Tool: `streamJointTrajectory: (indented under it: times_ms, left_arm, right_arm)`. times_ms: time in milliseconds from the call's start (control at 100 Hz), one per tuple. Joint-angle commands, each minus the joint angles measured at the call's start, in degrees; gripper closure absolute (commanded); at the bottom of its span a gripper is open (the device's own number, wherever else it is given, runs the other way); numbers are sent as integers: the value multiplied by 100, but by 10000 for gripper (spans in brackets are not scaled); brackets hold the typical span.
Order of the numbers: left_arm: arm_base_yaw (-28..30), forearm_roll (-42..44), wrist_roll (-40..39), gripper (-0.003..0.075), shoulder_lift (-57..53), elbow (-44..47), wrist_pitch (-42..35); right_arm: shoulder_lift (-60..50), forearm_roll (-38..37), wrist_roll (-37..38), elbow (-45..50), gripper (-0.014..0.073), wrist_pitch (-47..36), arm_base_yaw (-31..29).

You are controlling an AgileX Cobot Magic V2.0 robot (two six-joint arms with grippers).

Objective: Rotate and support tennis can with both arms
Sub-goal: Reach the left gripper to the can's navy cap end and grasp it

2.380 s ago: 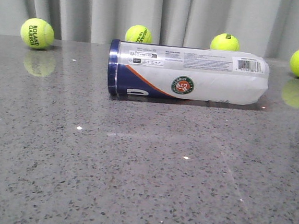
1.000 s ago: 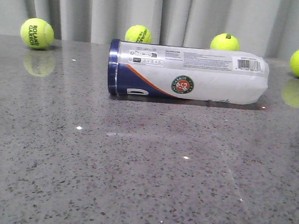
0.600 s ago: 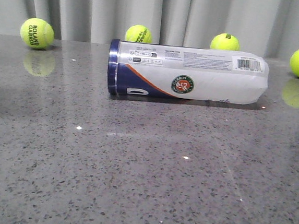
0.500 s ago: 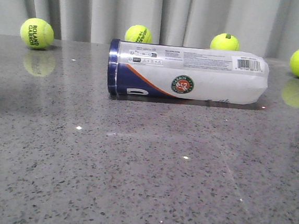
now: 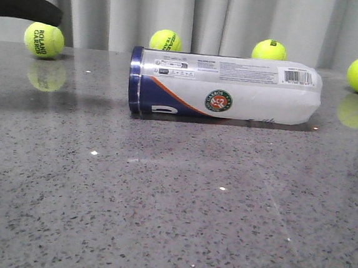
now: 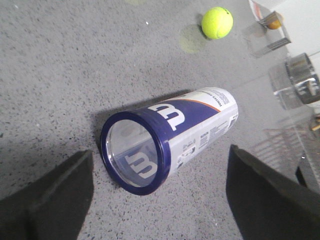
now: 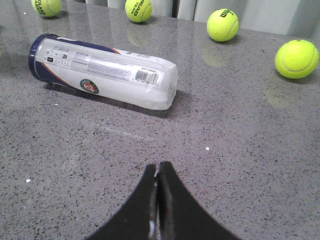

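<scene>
Front view: the tennis can [image 5: 225, 88] lies on its side across the grey counter [image 5: 172, 209], navy rim to the left, four tennis balls [image 5: 44, 40] well behind it.

Left wrist view: the left claw [image 6: 160, 197] is spread wide, hovering to the left of the can, short of its navy rim [image 6: 134, 151].

Right wrist view: the right claw [image 7: 157, 187] is pressed together, empty, well apart from the can.

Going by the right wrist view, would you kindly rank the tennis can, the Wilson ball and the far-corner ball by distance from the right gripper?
1. Tennis can, lying on its side.
2. Wilson ball, behind the can.
3. Far-corner ball, beyond the can's navy end.
</scene>
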Motion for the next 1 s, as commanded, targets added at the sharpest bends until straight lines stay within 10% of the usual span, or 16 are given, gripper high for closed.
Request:
streamJointTrajectory:
  times_ms: [0,990]
  left_arm:
    - [-11,-588,199,195,112,-278,370]
    - [-1536,-1539,526,255,1825,-1054,799]
  right_arm:
    - [68,-58,11,-140,662,-487,-37]
    - [68,-58,11,-140,662,-487,-37]
